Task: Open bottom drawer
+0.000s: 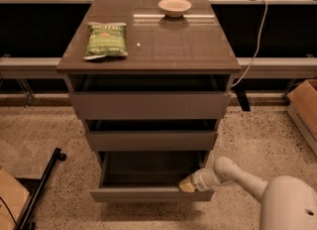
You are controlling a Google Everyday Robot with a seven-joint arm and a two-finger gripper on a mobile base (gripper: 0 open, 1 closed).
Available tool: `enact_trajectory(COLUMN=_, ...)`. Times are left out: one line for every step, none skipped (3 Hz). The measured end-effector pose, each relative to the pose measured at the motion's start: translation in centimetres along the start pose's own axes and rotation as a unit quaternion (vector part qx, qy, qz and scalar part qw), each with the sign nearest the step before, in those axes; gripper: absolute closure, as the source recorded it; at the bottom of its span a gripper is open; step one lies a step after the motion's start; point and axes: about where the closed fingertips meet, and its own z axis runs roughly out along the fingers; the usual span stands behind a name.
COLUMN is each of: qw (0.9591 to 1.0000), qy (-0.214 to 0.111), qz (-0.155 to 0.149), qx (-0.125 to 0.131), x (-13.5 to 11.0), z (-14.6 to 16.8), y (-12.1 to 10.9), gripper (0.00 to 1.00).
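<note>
Presently, the arm (237, 177) is extended low from the right, and the hand (188, 185) is set at the top edge of the front panel of the bottom drawer (143, 194), near its right end. Whether the hand is spread or pressed together cannot be told. The bottom drawer is positioned furthest out, below the middle drawer (151, 140). Open floor (54, 140) is seen around its front edge.
</note>
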Motion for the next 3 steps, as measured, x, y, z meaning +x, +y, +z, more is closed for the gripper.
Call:
enact_trajectory(qw=1.0000, qy=0.000, qz=0.000, qx=0.000, x=-0.1, z=-0.1, y=0.1, gripper=0.57)
enact_trajectory(qw=1.0000, qy=0.000, qz=0.000, qx=0.000, x=-0.1, z=-0.1, y=0.1, gripper=0.34)
enact_trajectory(qw=0.9993, qy=0.013, qz=0.033, qx=-0.007, x=2.0, z=-0.5, y=2.4, gripper=0.12)
